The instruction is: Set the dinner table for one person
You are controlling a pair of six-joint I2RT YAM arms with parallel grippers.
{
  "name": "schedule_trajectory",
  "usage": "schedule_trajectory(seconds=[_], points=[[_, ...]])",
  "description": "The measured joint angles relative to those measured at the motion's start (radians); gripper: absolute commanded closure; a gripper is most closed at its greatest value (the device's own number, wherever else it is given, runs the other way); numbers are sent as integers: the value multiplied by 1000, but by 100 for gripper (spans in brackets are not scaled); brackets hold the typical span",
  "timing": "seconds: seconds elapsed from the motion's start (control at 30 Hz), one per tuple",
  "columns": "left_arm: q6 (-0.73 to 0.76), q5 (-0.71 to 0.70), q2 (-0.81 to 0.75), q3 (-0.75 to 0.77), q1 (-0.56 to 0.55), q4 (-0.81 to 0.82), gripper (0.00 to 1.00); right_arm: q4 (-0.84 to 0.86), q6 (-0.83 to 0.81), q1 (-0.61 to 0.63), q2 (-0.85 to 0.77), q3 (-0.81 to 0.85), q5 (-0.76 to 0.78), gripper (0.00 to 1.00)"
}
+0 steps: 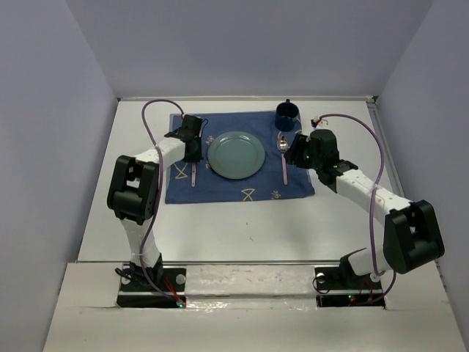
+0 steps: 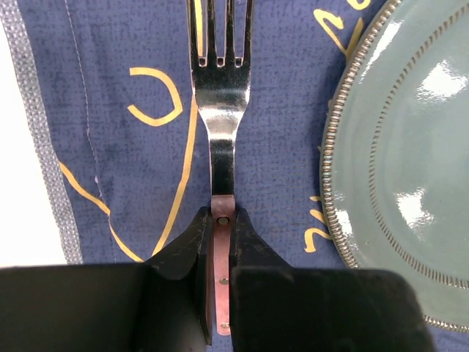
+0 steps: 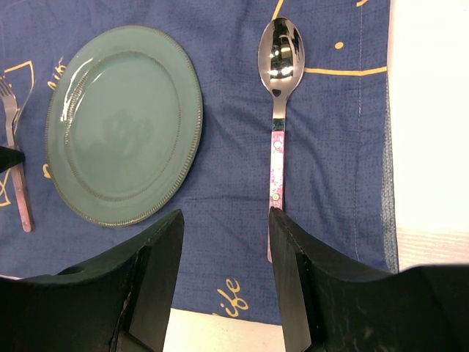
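On the dinner table (image 1: 132, 213) lies a dark blue cloth (image 1: 220, 189) with a green plate (image 1: 236, 154) in its middle. A fork (image 1: 193, 174) with a pink handle lies left of the plate, and a spoon (image 1: 283, 158) with a pink handle lies right of it. My left gripper (image 2: 222, 214) is shut on the fork (image 2: 220, 110) at the top of its handle, and the fork rests flat on the cloth (image 2: 132, 161). My right gripper (image 3: 226, 216) is open and empty above the cloth, with the end of the spoon (image 3: 278, 88) handle beside its right finger (image 3: 293, 249).
A dark blue cup (image 1: 286, 115) stands at the cloth's far right corner, just beyond the spoon. The plate's rim (image 2: 333, 147) is close to the right of my left gripper. Bare white table (image 3: 429, 110) runs along the cloth's right edge. Grey walls enclose the table.
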Motion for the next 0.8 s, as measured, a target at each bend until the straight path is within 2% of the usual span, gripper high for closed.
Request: schedule_trajectory(seconds=[0.27, 0.33, 0.6, 0.7, 0.73, 0.77, 0.8], points=[[15, 13, 22, 30, 4, 10, 100, 0, 0, 0, 0, 0, -2, 42], [18, 14, 37, 31, 4, 14, 91, 0, 0, 0, 0, 0, -3, 40], [17, 6, 61, 31, 4, 16, 73, 0, -1, 0, -2, 0, -3, 40], [16, 5, 61, 31, 4, 13, 56, 0, -1, 0, -4, 0, -3, 39], [13, 4, 61, 31, 4, 13, 43, 0, -1, 0, -6, 0, -3, 37], [13, 3, 60, 31, 4, 12, 35, 0, -1, 0, -8, 0, -2, 36], [11, 2, 56, 31, 4, 10, 22, 0, -1, 0, -12, -1, -2, 30]])
